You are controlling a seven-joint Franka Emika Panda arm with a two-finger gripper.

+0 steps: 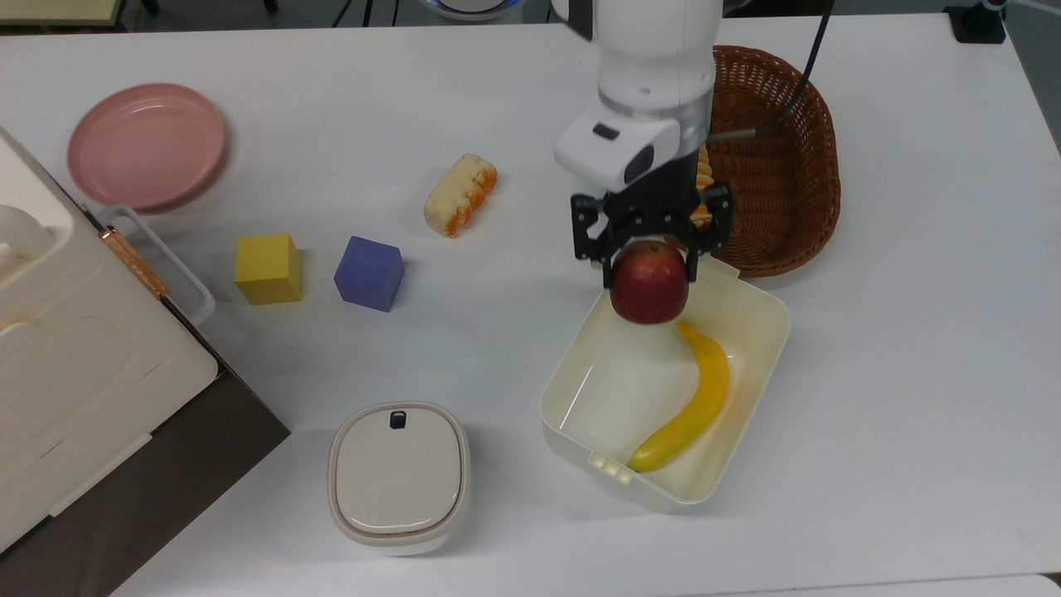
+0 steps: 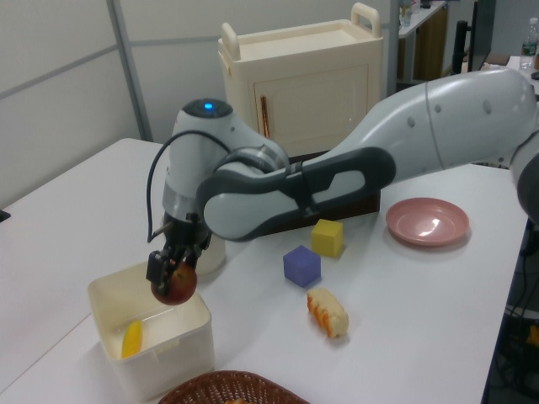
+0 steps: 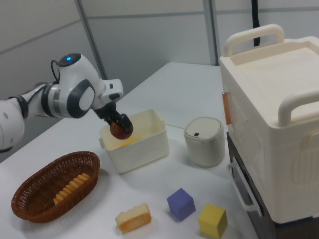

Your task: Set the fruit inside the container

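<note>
The fruit, a dark-red apple point(image 1: 650, 282) point(image 2: 174, 286) point(image 3: 121, 130), hangs in the air with my gripper point(image 1: 651, 259) point(image 2: 171, 271) point(image 3: 118, 123) shut on it. It is above the far end of the container point(image 1: 750, 414) point(image 2: 160, 353) point(image 3: 144, 147), a cream-white open box, just inside its rim near the basket. A yellow banana point(image 1: 692, 398) point(image 2: 132, 340) lies along the container's floor.
A brown wicker basket point(image 1: 787, 166) point(image 3: 35, 199) holding a striped bread roll point(image 3: 70, 188) stands just behind the container. On the table are a bread piece point(image 1: 460, 194), a purple cube point(image 1: 369, 273), a yellow cube point(image 1: 268, 268), a pink plate point(image 1: 146, 145), a lidded white box point(image 1: 399, 475) and a large cream cabinet point(image 1: 66, 356).
</note>
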